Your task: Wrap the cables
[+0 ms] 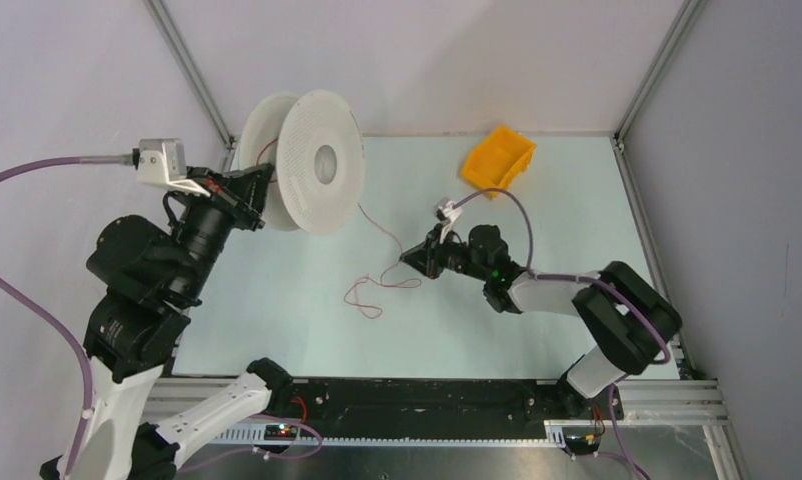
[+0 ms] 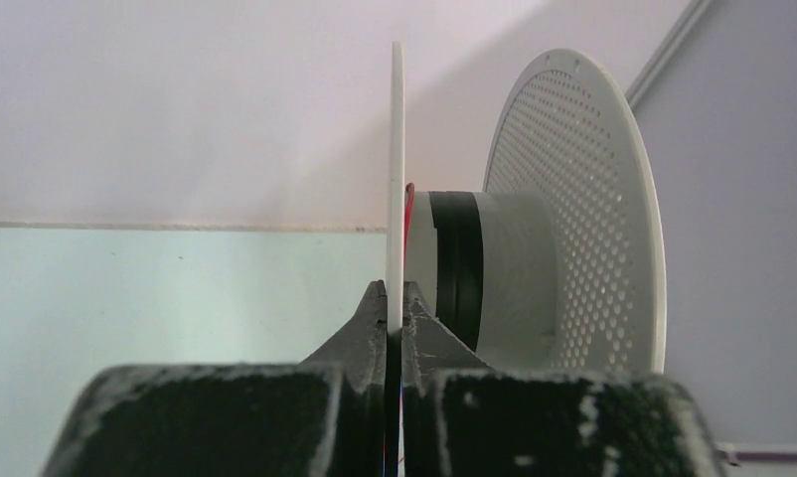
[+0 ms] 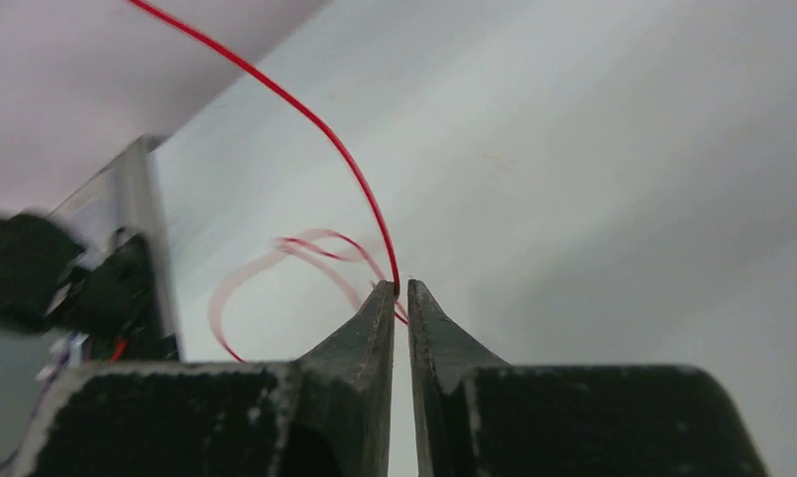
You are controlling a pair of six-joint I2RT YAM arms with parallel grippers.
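The cable [image 1: 381,231] is a thin red wire running from the white spool [image 1: 322,165] across the table to loose loops [image 1: 363,297]. My left gripper [image 1: 260,190] is shut on the thin edge of the spool's left flange [image 2: 396,149], its tips [image 2: 396,298] either side of the disc. A bit of red wire [image 2: 409,204] shows by the hub. My right gripper [image 1: 409,257] is to the right of the loops, shut on the cable [image 3: 315,124] at its tips [image 3: 402,288]. The blurred loops [image 3: 245,283] lie beyond it.
A yellow bin [image 1: 498,158] sits at the back right of the pale green table [image 1: 577,250]. Cage posts stand at the back corners. A purple hose [image 1: 517,215] arcs over the right arm. The black base rail [image 1: 417,400] runs along the near edge.
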